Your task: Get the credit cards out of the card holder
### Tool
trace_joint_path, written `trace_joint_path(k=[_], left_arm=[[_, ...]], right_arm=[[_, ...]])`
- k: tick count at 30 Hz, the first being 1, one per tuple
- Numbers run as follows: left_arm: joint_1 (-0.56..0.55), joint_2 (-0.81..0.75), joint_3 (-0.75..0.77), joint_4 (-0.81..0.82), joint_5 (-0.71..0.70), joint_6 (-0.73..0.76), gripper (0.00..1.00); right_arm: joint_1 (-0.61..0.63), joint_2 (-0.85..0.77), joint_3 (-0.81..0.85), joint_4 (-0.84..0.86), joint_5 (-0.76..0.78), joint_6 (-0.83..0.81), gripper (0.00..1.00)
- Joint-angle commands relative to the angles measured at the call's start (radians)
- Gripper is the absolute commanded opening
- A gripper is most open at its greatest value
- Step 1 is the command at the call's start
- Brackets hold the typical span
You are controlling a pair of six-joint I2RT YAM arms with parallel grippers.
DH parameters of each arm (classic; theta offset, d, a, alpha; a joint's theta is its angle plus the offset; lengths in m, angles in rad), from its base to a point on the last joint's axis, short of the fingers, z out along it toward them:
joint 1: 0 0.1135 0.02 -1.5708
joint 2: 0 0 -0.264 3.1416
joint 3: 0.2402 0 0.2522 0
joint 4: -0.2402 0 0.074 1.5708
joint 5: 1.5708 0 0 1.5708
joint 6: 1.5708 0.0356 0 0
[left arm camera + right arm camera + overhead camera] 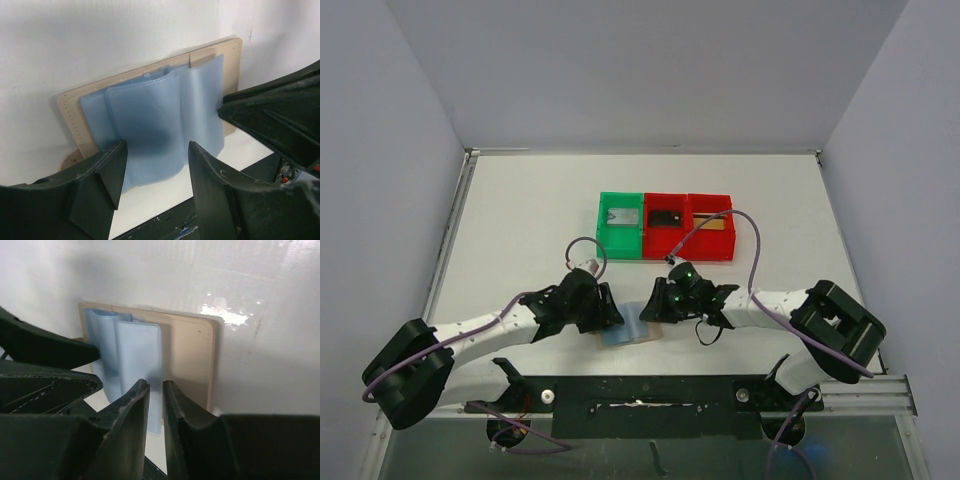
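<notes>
The card holder (pixel 630 331) lies open near the table's front edge, tan outside (pixel 70 112) with light-blue pockets (pixel 150 125); no card shows in the pockets. My left gripper (pixel 157 155) is open, its fingers astride the near edge of the bulging blue pocket. My right gripper (pixel 156 385) is shut to a narrow slit, tips at the edge of a blue pocket (pixel 137 347); it also shows in the left wrist view (pixel 270 115). A silver-grey card (pixel 623 216), a black card (pixel 666 217) and a gold-orange card (pixel 713 224) lie in the bins.
A green bin (pixel 605 232) and two red bins (pixel 655 240) (pixel 725 245) stand in a row at the middle of the table. A black rail (pixel 640 392) runs along the front edge just in front of the wallet. Purple cables loop over both arms.
</notes>
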Motion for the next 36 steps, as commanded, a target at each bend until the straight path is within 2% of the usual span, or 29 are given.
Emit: trace_joint_path(k=[1,8,21,26,29,33,36], left_arm=[[-0.006,-0.053,0.017,-0.069,-0.06,0.008,0.53],[-0.007,-0.07,0.092,-0.205,-0.137,0.015,0.56],[-0.008,0.044,0.075,-0.123,-0.082,0.009,0.53],[-0.01,0.051,0.05,-0.041,-0.035,0.007,0.48],[-0.012,0.051,0.043,0.043,0.002,0.004,0.41],[-0.012,0.058,0.054,0.07,0.005,-0.003,0.33],[-0.012,0.06,0.06,0.072,0.001,-0.001,0.3]], right_arm=[[-0.004,0.022,0.035,-0.059,0.042,-0.001,0.14],[-0.002,0.036,0.032,-0.074,0.057,0.004,0.09],[-0.002,0.065,0.049,-0.064,0.029,-0.013,0.09],[-0.001,0.072,0.05,-0.05,0.01,-0.02,0.09],[0.001,0.081,0.055,-0.044,-0.002,-0.025,0.09],[0.002,0.087,0.058,-0.047,-0.004,-0.028,0.09],[0.003,0.084,0.058,-0.052,-0.001,-0.028,0.08]])
